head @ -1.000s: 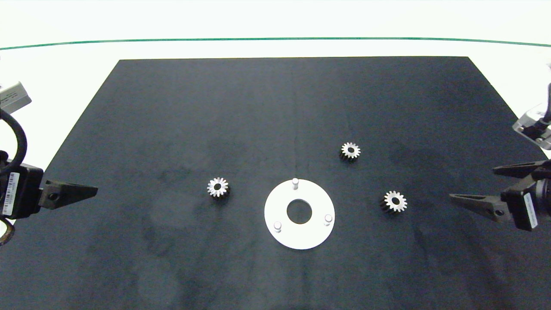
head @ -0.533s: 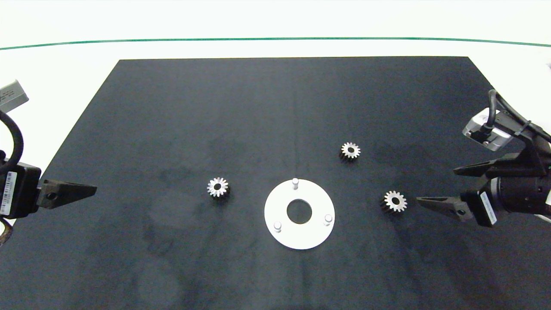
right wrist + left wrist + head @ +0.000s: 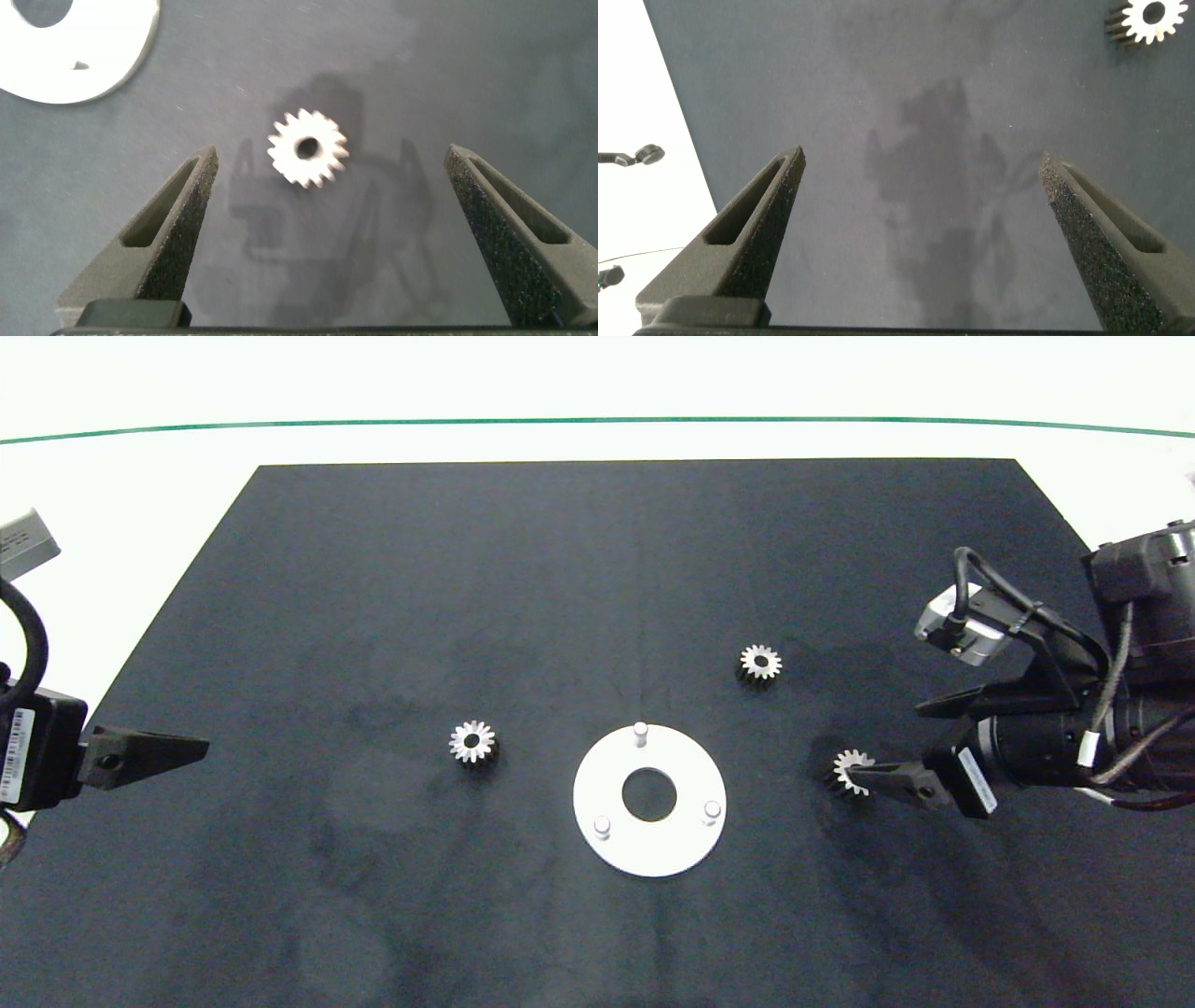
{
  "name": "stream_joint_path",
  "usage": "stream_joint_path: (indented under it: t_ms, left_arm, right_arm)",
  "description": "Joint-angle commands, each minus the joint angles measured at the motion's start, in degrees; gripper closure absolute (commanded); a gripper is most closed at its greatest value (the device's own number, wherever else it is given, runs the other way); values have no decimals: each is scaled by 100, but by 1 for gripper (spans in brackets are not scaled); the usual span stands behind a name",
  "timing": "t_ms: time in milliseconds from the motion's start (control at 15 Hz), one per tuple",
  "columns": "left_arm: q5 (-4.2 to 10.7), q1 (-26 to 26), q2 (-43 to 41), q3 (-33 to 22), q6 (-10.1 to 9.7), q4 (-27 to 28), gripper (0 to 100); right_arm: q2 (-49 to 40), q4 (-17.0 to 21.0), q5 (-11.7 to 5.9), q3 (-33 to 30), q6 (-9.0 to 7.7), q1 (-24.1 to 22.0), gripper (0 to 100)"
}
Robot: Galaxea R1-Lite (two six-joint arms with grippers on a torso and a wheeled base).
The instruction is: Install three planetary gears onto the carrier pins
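**Right gripper spread over the nearest gear**

Fingers of the right gripper stood wide apart and held nothing; in its wrist view one planetary gear lay flat on the dark mat in the gap between them, roughly centred, touching neither finger; from overhead the same gripper reached in from the right edge, its lower finger crossing part of that gear, though whether it touched could not be told from there. The gear's centre hole faced straight up, so its axis was vertical and the fingers would, as a judgement, close across its toothed rim. Just past it sat the white disc with its three carrier pins, all of them bare; the pin on the gear's side looked the likeliest first target.

A second gear lay farther back on the mat, also nearer the right arm; the third lay on the disc's other side, nearer the left gripper, which hung at the mat's left edge, spread wide and empty, well apart from that gear.
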Motion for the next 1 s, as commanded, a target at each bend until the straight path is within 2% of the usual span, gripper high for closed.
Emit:
stream_joint_path:
  t_ms: [67,467,800,1000]
  left_arm:
    - [3,2,-30,-8,13,12,0]
    - [3,2,-74,1,13,12,0]
    - [3,2,-109,-8,13,12,0]
    - [3,2,-109,-8,13,12,0]
  right_arm:
    - [373,13,-21,-192,-5,304,0]
    - [610,21,-100,-297,-13,418,0]
    - [856,48,-320,-482,-40,454,0]
    - [961,57,-346,-508,-40,462,0]
